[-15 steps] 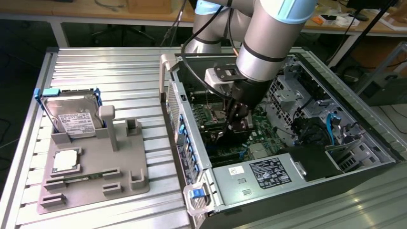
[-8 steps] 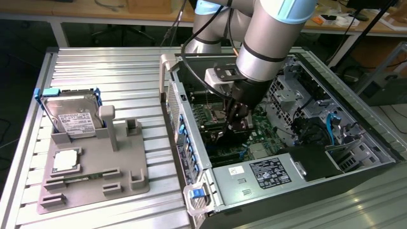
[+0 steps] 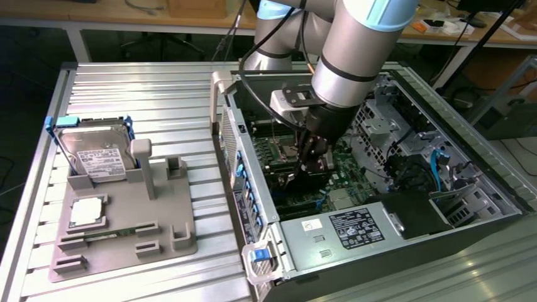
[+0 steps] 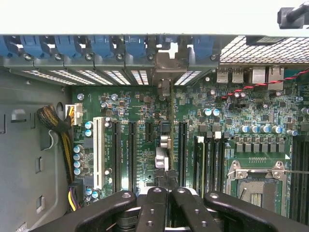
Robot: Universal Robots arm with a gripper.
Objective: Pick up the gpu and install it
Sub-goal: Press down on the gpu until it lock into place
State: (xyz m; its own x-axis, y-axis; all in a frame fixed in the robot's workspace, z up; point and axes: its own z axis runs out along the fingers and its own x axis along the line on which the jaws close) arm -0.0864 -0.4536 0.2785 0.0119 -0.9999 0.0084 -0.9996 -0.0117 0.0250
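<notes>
Your gripper point(image 4: 166, 181), fingers pinched on the gpu point(image 4: 166, 121), holds it edge-on over the motherboard point(image 4: 145, 111) slot; seating remains unconfirmed.

From my remote feed: arm point(image 3: 356, 47) is silver-grey tubing with light-blue joint caps and a black band above the wrist. Grey camera block point(image 3: 290, 100) bolts on at the wrist's 9 o'clock; a black cable point(image 3: 251, 60) loops off it. Gripper point(image 3: 312, 165) is black. On the wrist cam its matte black fingers point(image 4: 153, 208) and outer links carry round pivot screws.
</notes>
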